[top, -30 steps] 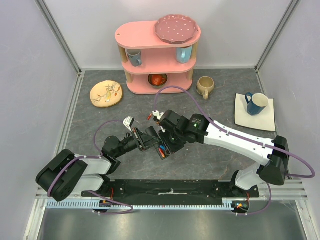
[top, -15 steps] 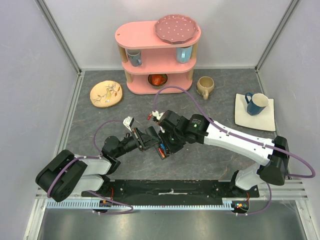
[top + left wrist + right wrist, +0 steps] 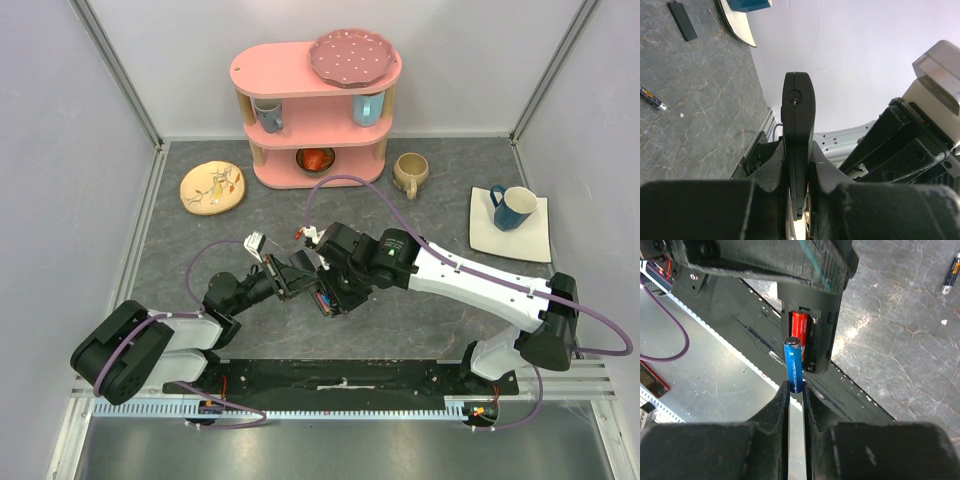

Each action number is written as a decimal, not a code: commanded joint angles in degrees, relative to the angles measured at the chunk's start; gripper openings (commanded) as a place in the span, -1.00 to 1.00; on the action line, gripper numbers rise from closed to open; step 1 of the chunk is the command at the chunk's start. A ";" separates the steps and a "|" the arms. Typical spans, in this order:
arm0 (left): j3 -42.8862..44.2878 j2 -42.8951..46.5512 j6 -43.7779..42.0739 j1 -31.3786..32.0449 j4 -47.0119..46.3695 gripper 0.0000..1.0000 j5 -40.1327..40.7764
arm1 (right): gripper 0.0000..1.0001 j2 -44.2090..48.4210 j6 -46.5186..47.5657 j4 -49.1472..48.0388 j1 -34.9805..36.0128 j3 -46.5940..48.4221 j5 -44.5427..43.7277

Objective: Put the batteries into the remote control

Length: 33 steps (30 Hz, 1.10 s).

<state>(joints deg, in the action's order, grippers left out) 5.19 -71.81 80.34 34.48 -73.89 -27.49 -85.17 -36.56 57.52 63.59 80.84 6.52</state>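
My left gripper [image 3: 798, 156] is shut on the remote control [image 3: 798, 115], a slim black bar held on edge above the table. In the right wrist view the remote control [image 3: 821, 342] shows its open recess with a red battery [image 3: 799, 326] lying in it. My right gripper [image 3: 796, 390] is shut on a blue battery [image 3: 794, 364], whose tip stands just beside the recess. In the top view both grippers meet at the table's middle, left gripper [image 3: 292, 277] and right gripper [image 3: 333, 285]. A loose battery [image 3: 652, 98] lies on the table.
A flat black cover piece [image 3: 682, 20] lies on the grey table. A pink shelf [image 3: 315, 110] with cups stands at the back, with a painted plate [image 3: 212, 187] to its left and a beige mug [image 3: 410, 173] to its right. A blue mug [image 3: 513, 207] sits on a white square plate [image 3: 535, 245].
The right gripper's jaws have narrowed onto the blue battery. Both grippers have stayed almost in place.
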 commanded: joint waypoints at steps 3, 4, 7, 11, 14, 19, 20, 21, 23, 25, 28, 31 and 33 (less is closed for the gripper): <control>0.35 1.67 -2.99 0.06 -6.01 -0.96 2.87 | -1.00 1.76 -0.62 3.83 0.22 1.69 1.91; 0.35 1.85 -2.99 0.06 -5.92 -0.96 2.96 | -1.00 1.76 -0.62 4.01 0.22 1.60 1.74; 0.35 2.29 -2.99 0.06 -5.57 -0.96 3.14 | -1.00 1.67 -0.53 3.83 0.22 1.60 1.30; 0.35 2.82 -2.90 0.06 -5.56 -0.96 2.79 | -1.00 1.06 -0.27 3.92 0.04 1.60 0.95; 0.08 3.43 -2.64 0.06 -5.39 -0.96 2.44 | -1.00 0.62 -0.09 3.74 0.04 1.95 0.95; -0.36 4.66 -2.46 0.06 -5.04 -0.96 2.08 | -1.00 -0.44 0.52 3.83 -0.57 2.39 1.21; -0.44 4.92 -2.46 0.06 -4.86 -0.96 2.08 | -1.00 -0.53 0.61 3.83 -0.75 2.66 1.21; -0.62 5.01 -2.55 0.15 -4.69 -0.96 2.00 | -1.00 -0.70 0.70 3.83 -0.92 2.75 1.30; -0.80 5.45 -2.64 0.15 -4.25 -0.96 2.00 | -1.00 -0.97 0.96 3.92 -1.28 3.10 1.65; -1.06 5.63 -2.64 0.15 -4.25 -0.96 2.08 | -0.98 -1.05 1.13 4.01 -1.54 3.19 2.17; -1.59 5.72 -2.20 0.15 -4.07 -0.96 2.35 | -0.98 -1.32 1.22 4.01 -1.81 3.45 2.88; -2.38 5.28 -1.24 0.15 -4.77 -0.96 3.49 | -0.98 -1.49 1.31 4.09 -1.81 3.89 3.41; -2.55 4.67 -0.97 0.15 -5.65 -0.96 3.75 | -0.98 -1.58 1.31 4.18 -1.81 3.89 4.11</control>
<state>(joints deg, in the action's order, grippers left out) 3.46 -67.18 79.42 34.48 -73.84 -25.36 -86.35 -35.97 60.55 62.06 82.13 8.80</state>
